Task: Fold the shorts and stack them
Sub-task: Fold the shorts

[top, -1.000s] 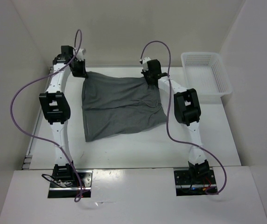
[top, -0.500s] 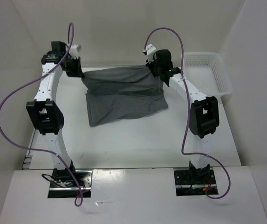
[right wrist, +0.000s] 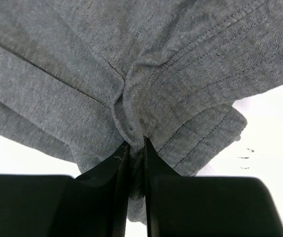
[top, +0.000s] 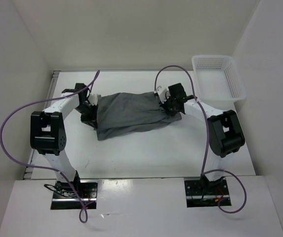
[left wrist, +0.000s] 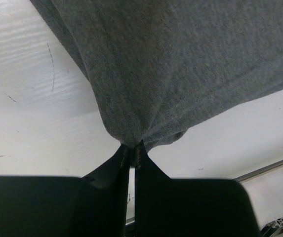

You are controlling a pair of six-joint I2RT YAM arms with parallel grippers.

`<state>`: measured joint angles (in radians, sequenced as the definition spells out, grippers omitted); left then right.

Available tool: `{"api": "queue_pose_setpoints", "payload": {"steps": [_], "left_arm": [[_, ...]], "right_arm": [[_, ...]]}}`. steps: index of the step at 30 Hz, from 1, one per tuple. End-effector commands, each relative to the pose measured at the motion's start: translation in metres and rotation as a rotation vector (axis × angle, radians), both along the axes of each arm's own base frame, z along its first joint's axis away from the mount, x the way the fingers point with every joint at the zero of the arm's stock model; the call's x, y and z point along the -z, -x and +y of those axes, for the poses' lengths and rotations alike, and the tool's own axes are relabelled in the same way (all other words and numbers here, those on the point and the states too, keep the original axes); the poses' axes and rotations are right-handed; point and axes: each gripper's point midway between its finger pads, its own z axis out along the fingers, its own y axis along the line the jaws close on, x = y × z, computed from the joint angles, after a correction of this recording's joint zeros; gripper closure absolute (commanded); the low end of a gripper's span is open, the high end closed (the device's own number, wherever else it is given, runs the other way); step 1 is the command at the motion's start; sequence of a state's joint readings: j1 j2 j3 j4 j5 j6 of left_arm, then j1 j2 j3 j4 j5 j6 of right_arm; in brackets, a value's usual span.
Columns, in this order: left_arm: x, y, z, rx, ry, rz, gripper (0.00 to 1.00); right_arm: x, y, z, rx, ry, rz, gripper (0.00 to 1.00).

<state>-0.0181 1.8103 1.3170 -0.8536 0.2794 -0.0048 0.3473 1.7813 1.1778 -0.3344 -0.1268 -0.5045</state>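
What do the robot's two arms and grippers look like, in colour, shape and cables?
The left arm and the right arm are alike: white links joined by bulky black housings. A purple cable loops loosely beside each one. The left gripper and the right gripper each have two slim black fingers that taper to narrow tips. No markings show.

From above and behind the arm bases, the top camera looks down over the whole table. Each wrist camera peers along the left gripper or right gripper, very close to the shorts, which all three views share.
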Motion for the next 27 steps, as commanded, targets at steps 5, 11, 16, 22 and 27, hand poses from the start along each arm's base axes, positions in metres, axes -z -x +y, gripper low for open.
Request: {"api": "queue_pose_setpoints", "payload": {"steps": [5, 11, 16, 22, 27], "left_arm": [[-0.013, -0.012, 0.009, -0.01, -0.036, -0.071, 1.0], [-0.032, -0.014, 0.009, -0.011, -0.036, -0.103, 1.0], [-0.021, -0.002, 0.007, -0.008, -0.027, -0.062, 1.0], [-0.016, -0.005, 0.004, -0.004, -0.006, -0.051, 1.0], [-0.006, 0.001, 0.005, -0.006, -0.016, -0.032, 1.0]], "right_arm": [[-0.042, -0.003, 0.0, -0.023, -0.01, -0.107, 1.0], [-0.059, 0.024, 0.013, -0.119, -0.09, -0.014, 0.23], [-0.111, 0.002, -0.011, 0.061, -0.451, 0.06, 0.22], [-0.097, -0.016, -0.008, 0.258, -0.588, 0.147, 0.44], [-0.067, -0.018, -0.002, 0.368, -0.657, 0.25, 0.47]]}}
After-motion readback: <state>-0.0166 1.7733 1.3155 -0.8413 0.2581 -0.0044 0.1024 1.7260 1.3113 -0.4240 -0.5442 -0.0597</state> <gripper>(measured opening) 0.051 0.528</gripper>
